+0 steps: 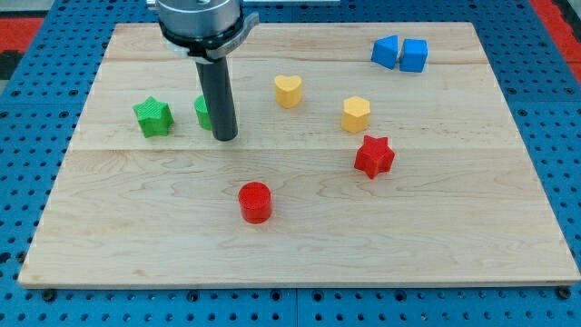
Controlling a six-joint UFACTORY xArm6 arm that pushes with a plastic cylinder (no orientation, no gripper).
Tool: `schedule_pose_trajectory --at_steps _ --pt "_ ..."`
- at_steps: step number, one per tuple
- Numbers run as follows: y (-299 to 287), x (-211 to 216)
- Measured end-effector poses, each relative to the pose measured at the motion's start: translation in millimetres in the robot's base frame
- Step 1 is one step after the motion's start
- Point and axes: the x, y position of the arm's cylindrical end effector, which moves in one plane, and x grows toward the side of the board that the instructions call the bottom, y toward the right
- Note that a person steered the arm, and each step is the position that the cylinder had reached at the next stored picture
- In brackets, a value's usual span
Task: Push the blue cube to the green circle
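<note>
Camera view: my tip [225,137] rests on the wooden board [300,245] at upper left, just right of and partly hiding the green circle [203,112]; there is no hand to open or close. The blue cube [414,55] sits far off at upper right, touching another blue block [386,51].

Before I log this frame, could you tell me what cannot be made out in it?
- Green circle: camera view, mostly hidden behind the rod; shape unconfirmed.
- My tip: contact with the green circle cannot be told.
- Arm above the rod: cut off by the view's top.
- Two blue blocks: which is the cube is unclear.
</note>
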Motion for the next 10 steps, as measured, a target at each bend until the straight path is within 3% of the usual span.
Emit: schedule_pose_trajectory --at_steps 2,4,6,7,8,10 --pt "7.7 -30.2" --pt "41.1 -137.2" --pt "203.6 -217.2" --pt "326.5 -217.2" --pt "342.4 -186.7" --pt "273.0 -144.7"
